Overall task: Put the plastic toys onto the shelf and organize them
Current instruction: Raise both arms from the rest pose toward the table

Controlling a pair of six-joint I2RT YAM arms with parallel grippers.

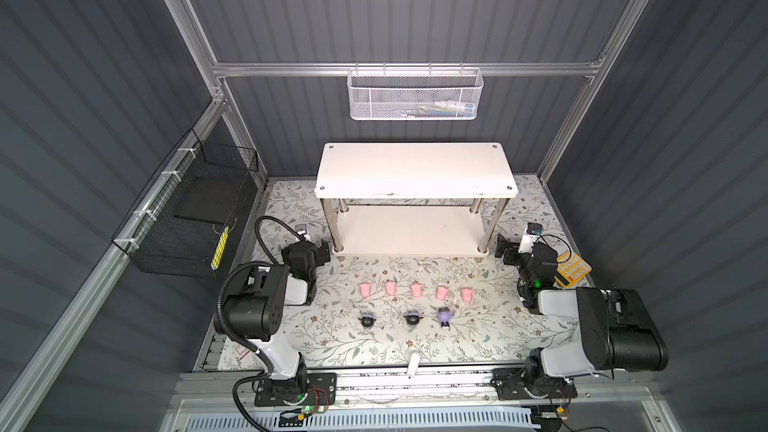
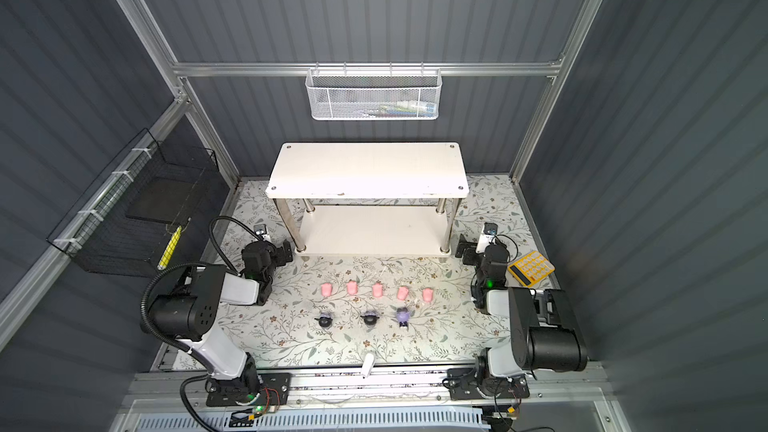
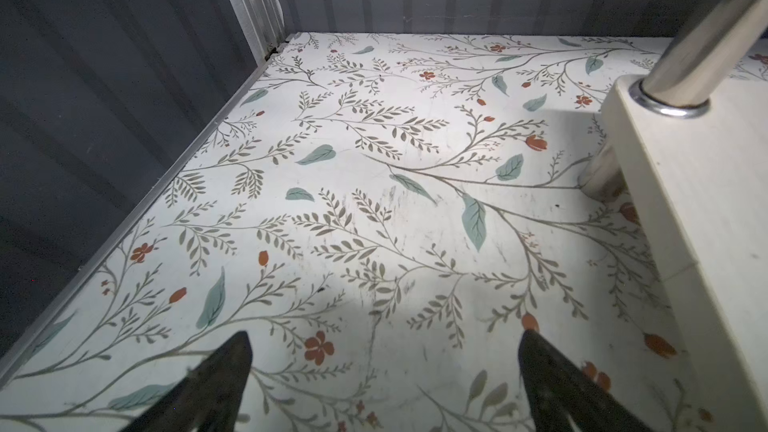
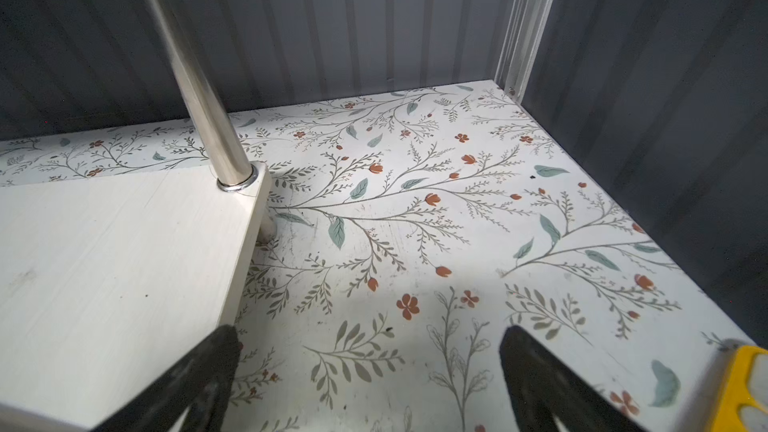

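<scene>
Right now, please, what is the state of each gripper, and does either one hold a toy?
Left gripper: open, holding nothing.
Right gripper: open, holding nothing.

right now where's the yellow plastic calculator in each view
Top view: yellow calculator, right of the white two-tier shelf.
Top view: same place.
Left wrist: not in it.
Right wrist: one corner at the frame edge, past the open right gripper.
Shared landmark: the shelf's lower board, seen in all four.
</scene>
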